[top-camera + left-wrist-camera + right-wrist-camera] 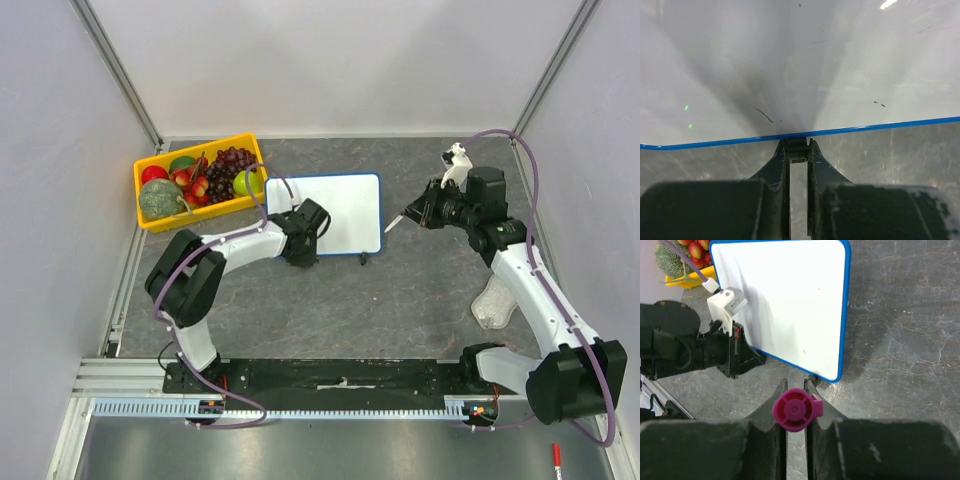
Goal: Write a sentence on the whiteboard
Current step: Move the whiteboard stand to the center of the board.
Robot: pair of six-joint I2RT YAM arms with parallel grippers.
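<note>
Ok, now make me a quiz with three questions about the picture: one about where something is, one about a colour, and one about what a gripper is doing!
1. Where is the yellow tray compared with the whiteboard?
A. On top of it. B. Left of it and farther back. C. Right of it.
2. What colour is the whiteboard's frame?
A. Red. B. Green. C. Blue.
3. What is the right gripper doing?
A. Holding a marker. B. Hanging open and empty. C. Gripping the tray.

Answers: 1 B, the top view shows the tray beyond the board's far left corner. 2 C, a thin blue rim runs round it. 3 A, its fingers are closed on the marker, whose magenta end faces the wrist camera.
</note>
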